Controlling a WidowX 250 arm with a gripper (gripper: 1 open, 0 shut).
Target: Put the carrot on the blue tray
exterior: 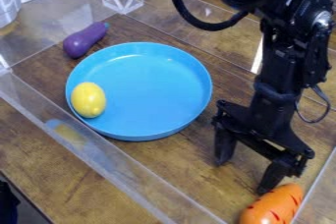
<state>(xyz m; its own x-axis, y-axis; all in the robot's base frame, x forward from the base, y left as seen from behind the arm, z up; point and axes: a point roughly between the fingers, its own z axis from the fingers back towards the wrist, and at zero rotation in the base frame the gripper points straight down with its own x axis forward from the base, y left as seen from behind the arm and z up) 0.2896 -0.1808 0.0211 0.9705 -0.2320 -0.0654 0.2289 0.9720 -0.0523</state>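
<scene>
**My open gripper standing just above and left of the carrot**

I am holding my gripper (254, 165) low over the wooden table (46, 85), pointing downward, with its two dark fingers (225, 146) spread wide apart and nothing between them. One finger is standing nearer the blue tray (140, 89); the other is reaching down at the right, and its tip is ending just beside the carrot (272, 208).

The carrot is lying on the table at the bottom right of the view, partly cut off by the picture's lower edge. It is sitting below and slightly to the right of my gripper, outside the gap between the fingers. Whether the right fingertip is touching the carrot's upper end I cannot tell, since the two are overlapping in this view. The carrot's orange body and dark grooves are showing; its green top is out of view.

The blue tray is resting to the left of my gripper, its near-right rim lying close to my left finger but apart from it. The carrot is lying clear of the tray, off its lower right side. Inside the tray, near its left rim, a yellow lemon (86, 98) is sitting. A purple eggplant (84, 39) is lying on the table beyond the tray's upper left rim, just outside it.

My black arm (292, 46) is rising from the gripper toward the top right of the view.
</scene>
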